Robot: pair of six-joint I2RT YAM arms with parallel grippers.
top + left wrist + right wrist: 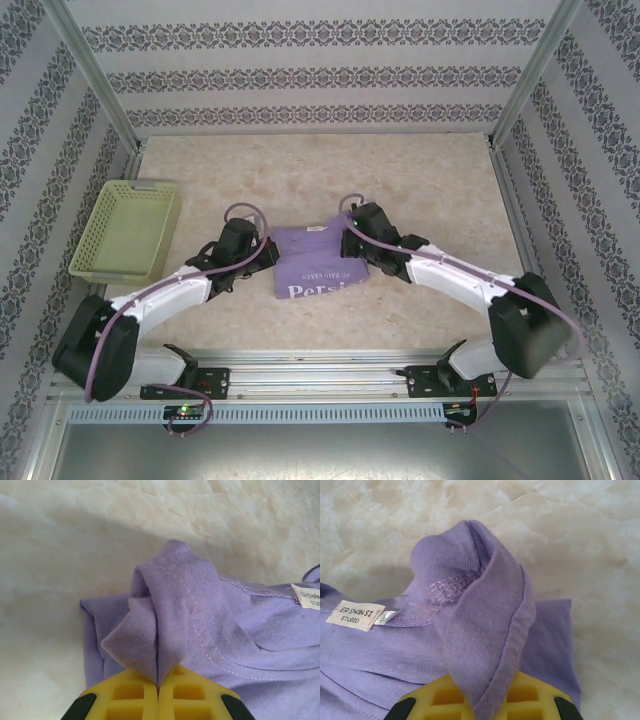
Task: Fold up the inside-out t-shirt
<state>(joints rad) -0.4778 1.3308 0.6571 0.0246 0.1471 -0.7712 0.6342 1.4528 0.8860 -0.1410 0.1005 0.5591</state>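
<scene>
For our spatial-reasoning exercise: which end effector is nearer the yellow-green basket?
Left. The left end effector pinches the t-shirt on the side facing the basket; the right end effector pinches its opposite side, farther away.

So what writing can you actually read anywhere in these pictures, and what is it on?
"ER SHAN SI STUDIO": neck label of the t-shirt.
"Persi": big white print on the t-shirt, the rest cut off.
The small line above it: too small to read.
The neck label in the left wrist view: blurred.
</scene>
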